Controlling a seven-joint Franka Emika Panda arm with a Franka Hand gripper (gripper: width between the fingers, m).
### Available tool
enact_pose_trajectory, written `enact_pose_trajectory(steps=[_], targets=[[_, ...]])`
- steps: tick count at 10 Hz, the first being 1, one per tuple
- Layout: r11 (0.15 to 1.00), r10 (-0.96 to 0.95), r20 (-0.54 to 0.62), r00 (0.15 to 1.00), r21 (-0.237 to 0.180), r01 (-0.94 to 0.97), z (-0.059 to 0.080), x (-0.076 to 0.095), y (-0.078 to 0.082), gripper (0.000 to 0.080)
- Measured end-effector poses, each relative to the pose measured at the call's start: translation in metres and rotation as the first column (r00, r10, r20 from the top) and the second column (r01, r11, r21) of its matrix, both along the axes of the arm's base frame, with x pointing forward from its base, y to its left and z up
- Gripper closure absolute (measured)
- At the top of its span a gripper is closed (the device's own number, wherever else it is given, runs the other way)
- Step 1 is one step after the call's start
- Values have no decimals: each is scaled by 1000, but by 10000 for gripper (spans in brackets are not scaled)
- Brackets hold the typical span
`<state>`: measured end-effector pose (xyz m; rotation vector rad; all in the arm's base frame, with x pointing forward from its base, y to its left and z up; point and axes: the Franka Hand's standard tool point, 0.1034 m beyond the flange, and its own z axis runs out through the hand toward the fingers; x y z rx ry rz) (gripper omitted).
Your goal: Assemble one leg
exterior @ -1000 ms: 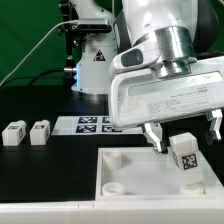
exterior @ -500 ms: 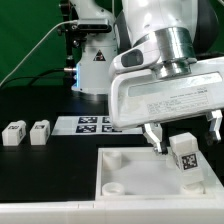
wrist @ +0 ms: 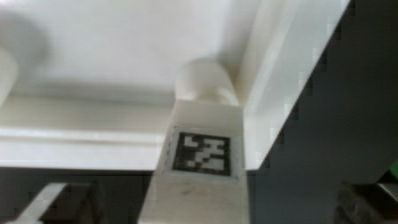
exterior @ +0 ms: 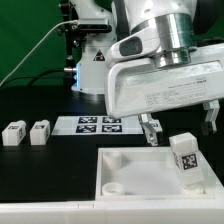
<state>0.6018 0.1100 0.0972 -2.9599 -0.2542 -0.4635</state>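
Note:
One leg [exterior: 185,160], a small white block with a black-and-white tag, stands upright at a corner of the large white square panel [exterior: 130,165] on the exterior view's right. My gripper [exterior: 181,133] hangs just above it, open, with a finger on each side and not touching it. In the wrist view the leg [wrist: 205,150] runs up the middle between the spread fingers of the gripper [wrist: 214,205]. Its far end sits in the panel's corner [wrist: 107,110]. Two more legs [exterior: 13,133] [exterior: 39,131] lie on the black table at the exterior view's left.
The marker board [exterior: 98,124] lies flat behind the panel. A round socket [exterior: 113,186] shows in the panel's near left corner. Another white robot arm and cables [exterior: 85,50] rise at the back in front of a green backdrop.
My gripper has risen a little off the leg with its fingers still apart. The leg stays standing on the panel.

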Motion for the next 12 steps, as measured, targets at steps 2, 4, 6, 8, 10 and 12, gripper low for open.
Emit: enact_pose_trajectory(steps=[2, 4, 6, 8, 10, 12], targets=[[1000, 24, -220, 975, -5, -26, 10, 7, 1, 151], [999, 33, -280, 959, 6, -33, 12, 23, 3, 151], [999, 32, -268, 963, 7, -31, 6, 22, 4, 151], [1000, 29, -276, 961, 8, -28, -5, 16, 9, 151], [999, 34, -281, 959, 8, -33, -7, 14, 15, 151], [1000, 9, -285, 958, 9, -7, -7, 14, 14, 181]])
